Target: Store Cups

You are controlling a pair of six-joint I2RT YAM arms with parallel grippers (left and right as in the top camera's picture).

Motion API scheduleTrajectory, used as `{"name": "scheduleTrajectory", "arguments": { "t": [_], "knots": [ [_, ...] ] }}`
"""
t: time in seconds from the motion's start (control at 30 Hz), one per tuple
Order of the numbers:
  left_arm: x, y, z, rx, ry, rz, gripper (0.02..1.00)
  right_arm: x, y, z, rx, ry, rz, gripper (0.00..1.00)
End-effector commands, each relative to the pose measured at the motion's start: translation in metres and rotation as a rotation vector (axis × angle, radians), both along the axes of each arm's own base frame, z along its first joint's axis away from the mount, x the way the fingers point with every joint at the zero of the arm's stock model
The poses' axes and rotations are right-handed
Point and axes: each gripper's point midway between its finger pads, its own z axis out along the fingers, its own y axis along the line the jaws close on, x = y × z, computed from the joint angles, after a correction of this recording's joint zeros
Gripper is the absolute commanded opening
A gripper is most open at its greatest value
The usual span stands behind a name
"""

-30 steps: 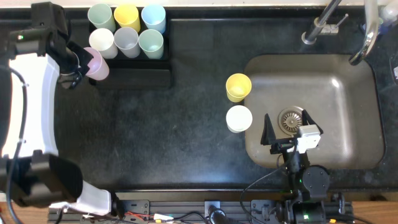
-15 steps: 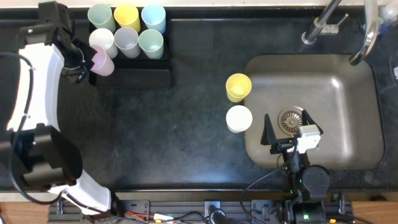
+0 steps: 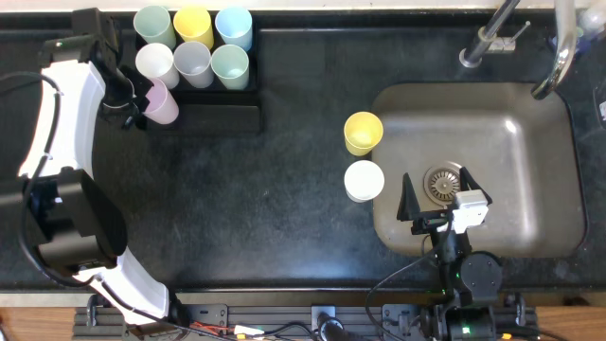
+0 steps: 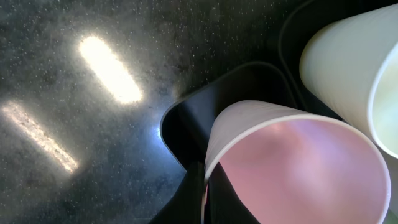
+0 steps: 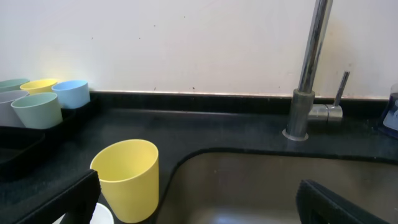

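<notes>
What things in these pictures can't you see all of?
- Left wrist view: the pink cup is cut off by the picture's edge, so part of its rim is out of sight.
- Left wrist view: the pink cup covers much of the tray slot under it.
- Right wrist view: the white cup is mostly cut off by the edge.
- Right wrist view: the tap loses its top at the edge.
- Right wrist view: the blue thing is cut off, so I can't tell what it is.

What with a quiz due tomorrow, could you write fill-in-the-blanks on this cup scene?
1. The left arm's jaws hold a ____ cup.
2. Beside the sink, a yellow cup and a ____ cup stand on the counter.
3. In the rack, the two back rows hold ____ cups.
Missing words: pink; white; six.
</notes>
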Motion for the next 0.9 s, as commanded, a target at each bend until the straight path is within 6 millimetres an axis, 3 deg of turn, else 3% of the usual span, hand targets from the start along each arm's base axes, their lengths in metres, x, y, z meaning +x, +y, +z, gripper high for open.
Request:
{"name": "scheduleTrajectory", "arguments": {
  "t": [0.03, 0.9],
  "knots": [
    [0.001, 0.007, -0.005, 0.027, 0.014, 0.019, 0.036, 0.000, 0.000, -0.004, -0.004, 0.001, -0.001, 0.998],
    [0.002, 0.010, -0.016, 0.046, 0.037, 0.024, 0.036, 0.000, 0.000, -0.004, -0.004, 0.001, -0.001, 0.998]
  ]
}}
